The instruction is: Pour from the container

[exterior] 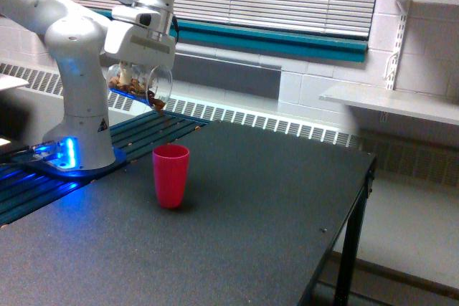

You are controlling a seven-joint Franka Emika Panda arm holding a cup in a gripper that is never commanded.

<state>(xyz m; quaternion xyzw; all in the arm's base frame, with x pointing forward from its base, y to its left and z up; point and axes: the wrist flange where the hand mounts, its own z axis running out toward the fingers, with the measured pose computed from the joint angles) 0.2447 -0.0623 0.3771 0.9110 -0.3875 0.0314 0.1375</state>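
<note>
The container (142,82), a clear cylinder with brown granular stuff inside, hangs tipped on its side with its mouth toward the exterior view's right. My gripper (131,73) is shut on it from above, the fingers mostly hidden behind its wall. Brown grains sit at the container's lower lip, above and slightly left of the red cup (171,175). The red cup stands upright and open on the dark table (251,213), well below the container's mouth.
The arm's white base (79,134) with a blue light stands at the table's left. A slatted dark panel (143,130) lies behind the cup. The table's right edge (362,177) drops to the floor; a shelf (391,102) is on the wall.
</note>
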